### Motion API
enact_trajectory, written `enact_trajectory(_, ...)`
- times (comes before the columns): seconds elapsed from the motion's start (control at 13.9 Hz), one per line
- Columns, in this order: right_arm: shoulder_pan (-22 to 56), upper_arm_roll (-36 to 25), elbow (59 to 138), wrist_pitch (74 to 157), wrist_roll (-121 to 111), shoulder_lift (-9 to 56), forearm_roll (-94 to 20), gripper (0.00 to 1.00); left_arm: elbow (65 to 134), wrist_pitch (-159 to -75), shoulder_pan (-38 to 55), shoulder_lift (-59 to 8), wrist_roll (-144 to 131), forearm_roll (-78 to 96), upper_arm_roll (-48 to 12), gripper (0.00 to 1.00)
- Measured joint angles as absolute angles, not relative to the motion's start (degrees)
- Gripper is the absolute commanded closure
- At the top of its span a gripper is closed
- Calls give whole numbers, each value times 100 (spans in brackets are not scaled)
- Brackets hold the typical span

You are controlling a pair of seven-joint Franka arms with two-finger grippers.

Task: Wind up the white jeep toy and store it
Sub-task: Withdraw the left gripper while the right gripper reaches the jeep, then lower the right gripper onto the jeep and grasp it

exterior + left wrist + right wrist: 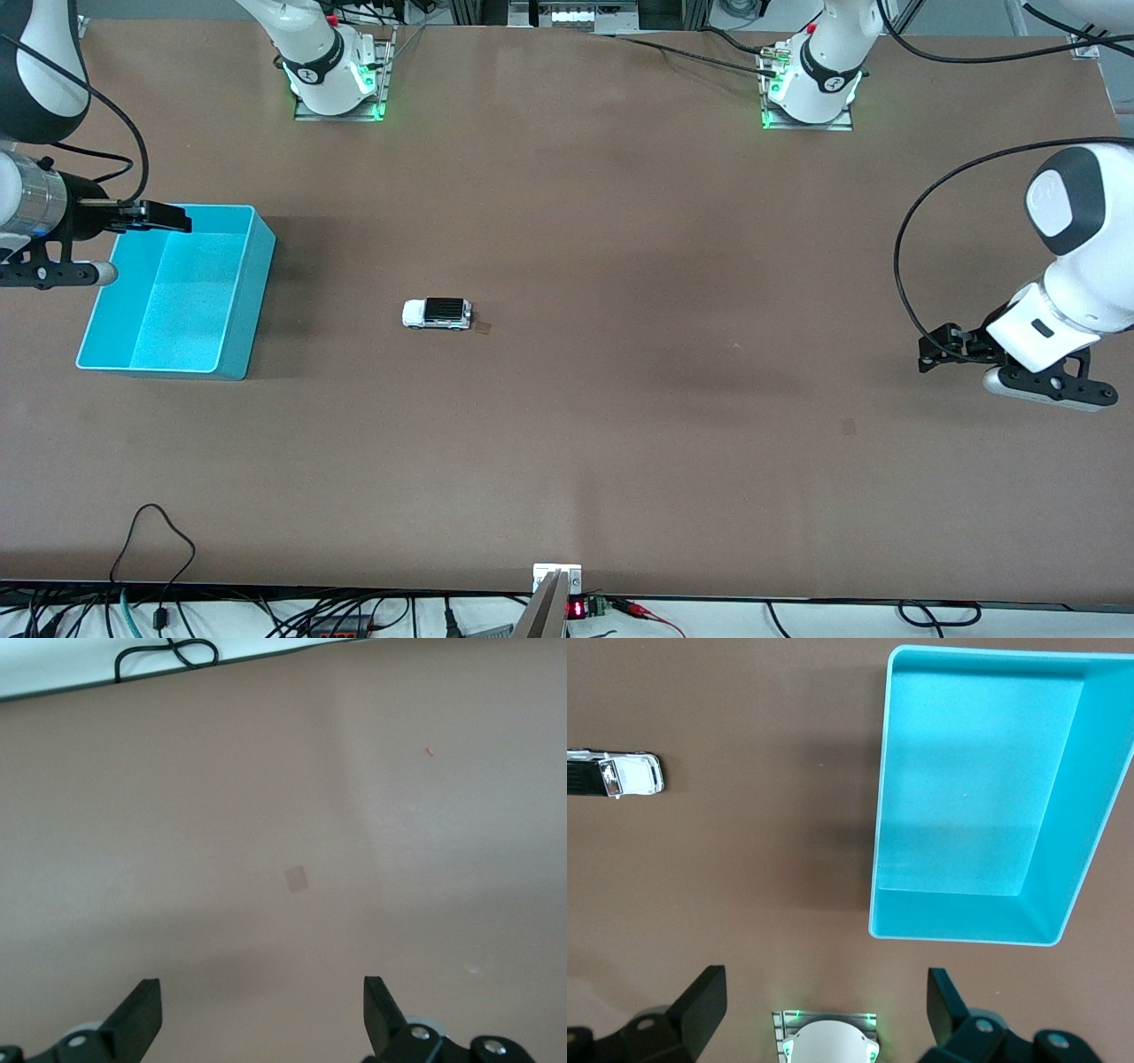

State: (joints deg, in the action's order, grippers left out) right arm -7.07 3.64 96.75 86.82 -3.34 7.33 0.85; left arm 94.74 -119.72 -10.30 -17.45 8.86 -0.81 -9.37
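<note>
The white jeep toy [437, 313] with its black roof stands on its wheels on the brown table, near the middle; the right wrist view catches it too [616, 774]. The turquoise bin [255, 301] sits toward the right arm's end and holds nothing. My right gripper [168, 217] hangs open over the bin's rim farthest from the front camera, well apart from the jeep; its fingers [700, 1001] hold nothing. Over bare table at the left arm's end, my left gripper [939, 346] is open and empty, its fingertips [142, 1010] wide apart.
Both arm bases [337, 80] [811, 89] stand along the table's edge farthest from the front camera. A small darker square patch [296, 878] marks the table under the left gripper. Cables [151, 540] lie at the table's edge nearest the front camera.
</note>
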Motion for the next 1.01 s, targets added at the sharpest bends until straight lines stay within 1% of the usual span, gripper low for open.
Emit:
enact_trajectory(0.14,-705,373,9876,8958,137,726,83,0,9146,-11466,-811,-1685,589,-81,-745,0)
enact_trajectory(0.22,-683,394,10007,9129,495,721,80,0,8968,-11197,-633,-1652,497,-73,-536,0)
enact_trajectory(0.36,-501,447,10254,9420,1399,716,76,0,8639,-10729,-310,-1589,363,87,-125,0)
enact_trajectory(0.43,-333,470,10350,9515,1961,715,75,0,8486,-10525,-223,-1555,291,146,-13,0)
enact_trajectory(0.72,423,503,10950,10236,4207,697,63,0,8252,-9788,-163,-1260,-133,155,43,0)
enact_trajectory(0.86,765,504,11309,10692,5496,710,59,0,8252,-9673,-205,-1158,-156,155,44,0)
enact_trajectory(1.01,1060,504,11542,11082,6845,768,56,0,8254,-9657,-416,-1152,-156,160,-111,0)
